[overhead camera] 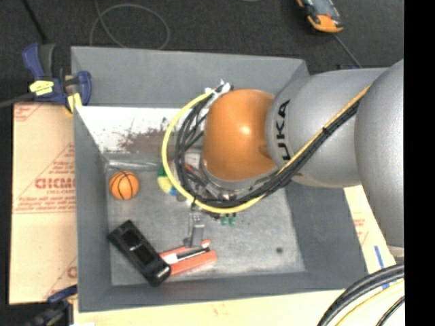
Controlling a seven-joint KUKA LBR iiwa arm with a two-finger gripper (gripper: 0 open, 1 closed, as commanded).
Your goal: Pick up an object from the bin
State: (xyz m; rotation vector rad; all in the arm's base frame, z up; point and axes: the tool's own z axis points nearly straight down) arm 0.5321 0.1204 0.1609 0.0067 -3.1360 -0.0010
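Observation:
My gripper (197,231) reaches down from under the orange wrist cover, in the front middle of the bin. Its tip hangs just above an orange-red flat tool (192,259) with a lighter strip along its top, which lies on the bin floor. Whether the tip touches the tool I cannot tell. A black rectangular block (138,251) lies slanted to the tool's left, its lower end against the tool. A small orange basketball (124,185) rests further left and back.
A yellow, green and blue thing (165,180) peeks out from under the arm's cables, right of the ball. Small green bits (228,218) lie beneath the wrist. The arm covers the bin's back right part.

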